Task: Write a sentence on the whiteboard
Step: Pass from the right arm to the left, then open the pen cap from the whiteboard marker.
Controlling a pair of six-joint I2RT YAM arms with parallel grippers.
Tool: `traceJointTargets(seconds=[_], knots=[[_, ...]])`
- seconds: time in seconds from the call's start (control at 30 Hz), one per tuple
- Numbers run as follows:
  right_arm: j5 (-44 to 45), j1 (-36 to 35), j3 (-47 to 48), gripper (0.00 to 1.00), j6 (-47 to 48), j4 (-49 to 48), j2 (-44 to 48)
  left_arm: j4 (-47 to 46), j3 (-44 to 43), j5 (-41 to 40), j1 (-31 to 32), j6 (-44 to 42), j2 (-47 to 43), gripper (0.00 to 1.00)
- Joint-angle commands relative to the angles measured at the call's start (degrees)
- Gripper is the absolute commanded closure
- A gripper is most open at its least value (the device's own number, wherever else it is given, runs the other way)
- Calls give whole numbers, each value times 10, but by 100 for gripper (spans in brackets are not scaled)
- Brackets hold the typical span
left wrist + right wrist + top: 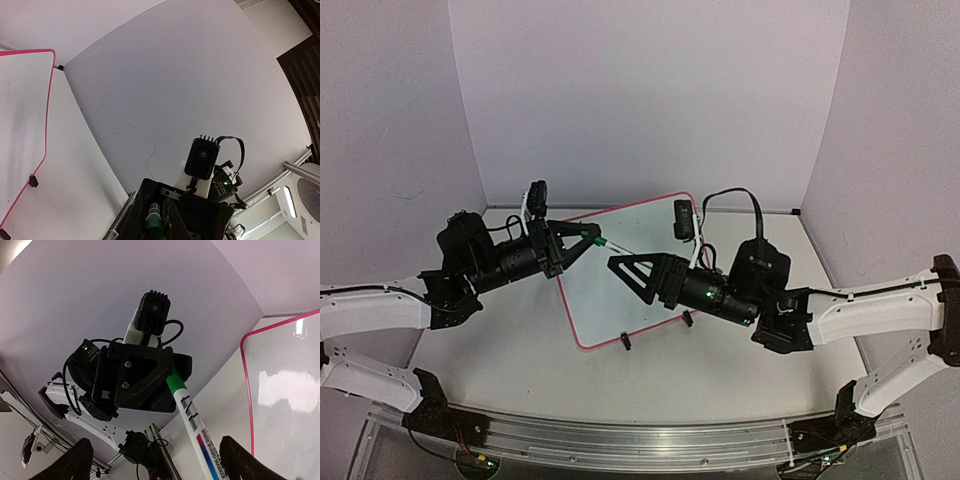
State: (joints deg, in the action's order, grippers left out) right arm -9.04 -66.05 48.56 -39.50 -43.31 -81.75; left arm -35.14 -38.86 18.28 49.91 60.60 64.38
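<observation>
- While the left gripper (592, 237) clamps a green-ended whiteboard marker (192, 422), we see the right gripper (615, 264) spread wide around its barrel, not touching;
- the pink-rimmed whiteboard (610, 310) lies on the table (510, 350) beneath both grippers.

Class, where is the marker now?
The marker is centre-left in the top view, over the whiteboard, held by the left gripper and pointing at the right gripper.
</observation>
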Motion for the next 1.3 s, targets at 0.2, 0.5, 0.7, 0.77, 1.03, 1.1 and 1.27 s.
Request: traceJointTargets(seconds=[0.2,0.5,0.7,0.77,1.03,1.1,1.27], knots=[[-45,5,-6,24,-41,-109,-24,-22,1,15,-3,15,-26,100],[-44,4,-11,28,-37,-109,-18,27,2,1,-3,1,-41,100],[-46,5,-6,31,-35,-109,-23,48,-9,2,-3,-11,-35,100],[-47,5,-4,32,-34,-109,-26,50,-10,2,-3,-14,-33,100],[-54,5,10,40,-35,-109,-38,50,-17,9,-3,-16,-17,100],[-53,5,10,42,-36,-108,-39,50,-18,10,-3,-16,-14,100],[-46,4,7,51,-35,-108,-37,52,-20,11,-3,-16,-13,100]])
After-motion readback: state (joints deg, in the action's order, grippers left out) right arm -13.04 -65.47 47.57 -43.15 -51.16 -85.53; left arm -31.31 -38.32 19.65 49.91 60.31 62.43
